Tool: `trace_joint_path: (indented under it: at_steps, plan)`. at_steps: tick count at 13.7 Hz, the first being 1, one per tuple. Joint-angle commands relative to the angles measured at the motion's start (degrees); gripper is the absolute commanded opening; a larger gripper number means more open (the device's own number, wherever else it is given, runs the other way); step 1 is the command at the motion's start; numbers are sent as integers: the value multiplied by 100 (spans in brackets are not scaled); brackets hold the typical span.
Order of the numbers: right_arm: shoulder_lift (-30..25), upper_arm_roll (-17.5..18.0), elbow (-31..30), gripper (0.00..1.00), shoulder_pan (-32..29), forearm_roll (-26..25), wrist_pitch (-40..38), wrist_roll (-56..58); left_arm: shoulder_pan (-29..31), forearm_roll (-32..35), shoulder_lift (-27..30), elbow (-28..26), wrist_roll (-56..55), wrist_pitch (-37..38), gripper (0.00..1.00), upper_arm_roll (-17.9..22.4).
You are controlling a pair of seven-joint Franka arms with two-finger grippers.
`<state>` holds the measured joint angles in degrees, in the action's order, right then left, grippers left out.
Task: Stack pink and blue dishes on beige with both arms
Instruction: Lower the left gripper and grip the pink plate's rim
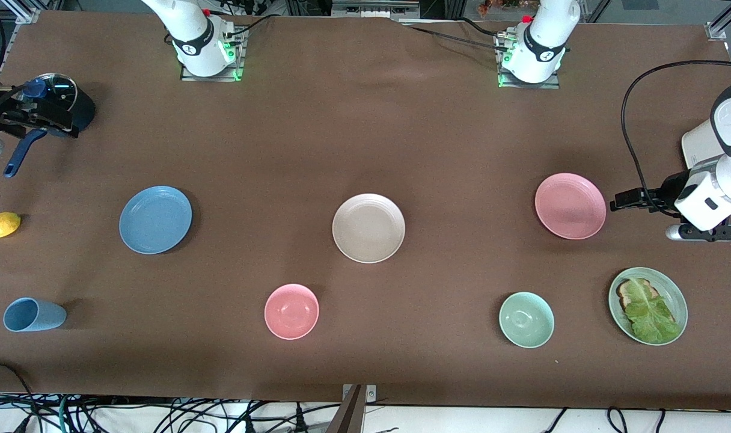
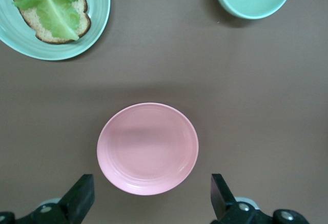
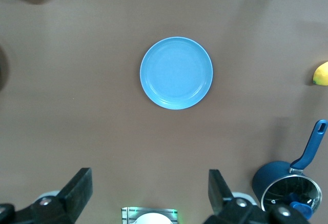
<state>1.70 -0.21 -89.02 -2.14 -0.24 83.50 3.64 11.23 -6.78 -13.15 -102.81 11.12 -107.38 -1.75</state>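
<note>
The beige plate (image 1: 368,228) lies at the table's middle. The blue plate (image 1: 155,219) (image 3: 176,73) lies toward the right arm's end, and the pink plate (image 1: 570,205) (image 2: 147,148) toward the left arm's end. All three lie flat, apart and bare. My left gripper (image 1: 619,201) (image 2: 151,196) hangs open and empty high above the table, beside the pink plate. My right gripper (image 1: 68,123) (image 3: 148,188) is open and empty too, high over the dark pot (image 1: 80,108) at the table's end.
Nearer the camera stand a pink bowl (image 1: 291,311), a pale green bowl (image 1: 526,319), a green plate (image 1: 678,300) with bread and lettuce, and an upright blue cup (image 1: 33,314). A lemon (image 1: 2,224) lies by the blue plate.
</note>
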Motion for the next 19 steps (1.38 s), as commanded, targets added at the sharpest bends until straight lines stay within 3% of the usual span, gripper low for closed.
trace_joint_path:
  at_steps: [1,5,12,16,19]
  plan:
    - [-12,39,43,100,-76,59,-62,93,247,-174,225,-450,609,-318,100,43]
    - [-12,39,43,100,-76,59,-62,93,581,-209,-73,-599,1145,-730,100,34]
    - [-12,39,34,100,-76,59,-53,93,705,-367,-224,-1432,1744,-1889,100,43]
    - [-12,30,34,100,-76,59,-62,93,670,-1078,-197,-2180,2709,-2866,100,245]
    - [-12,-14,34,100,-76,59,-44,93,696,-1474,-249,-2410,3272,-3184,100,315]
